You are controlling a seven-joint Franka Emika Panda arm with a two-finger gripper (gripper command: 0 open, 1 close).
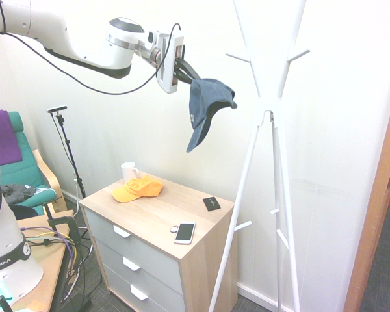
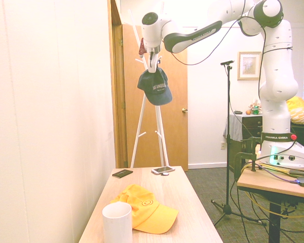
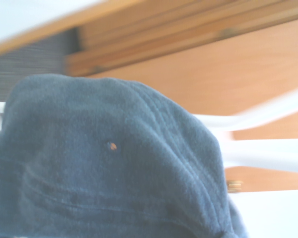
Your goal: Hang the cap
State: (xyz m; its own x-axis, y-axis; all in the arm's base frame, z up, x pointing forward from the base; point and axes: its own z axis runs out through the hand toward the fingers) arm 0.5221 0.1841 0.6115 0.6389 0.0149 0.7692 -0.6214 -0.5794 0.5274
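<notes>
Hanging from the clamped gripper [image 1: 186, 70] | navy cap [image 1: 206, 107] aloft, brim down; well above the dresser top [image 1: 157, 211] | near the white coat rack [image 1: 268, 116], short of its pegs; open air beneath | yellow cap [image 1: 137, 189], mug [image 1: 128, 172], phone [image 1: 184, 232] below

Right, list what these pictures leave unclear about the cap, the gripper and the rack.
- Gripper fingertips: buried in the cap's fabric in both exterior views, so the exact pinch point is hidden.
- Cap lettering: too small to read in the second exterior view.
- Coat rack top: cut off by the upper edge in the first exterior view.
- Rack pegs: blurred and half covered by the cap in the wrist view.
</notes>
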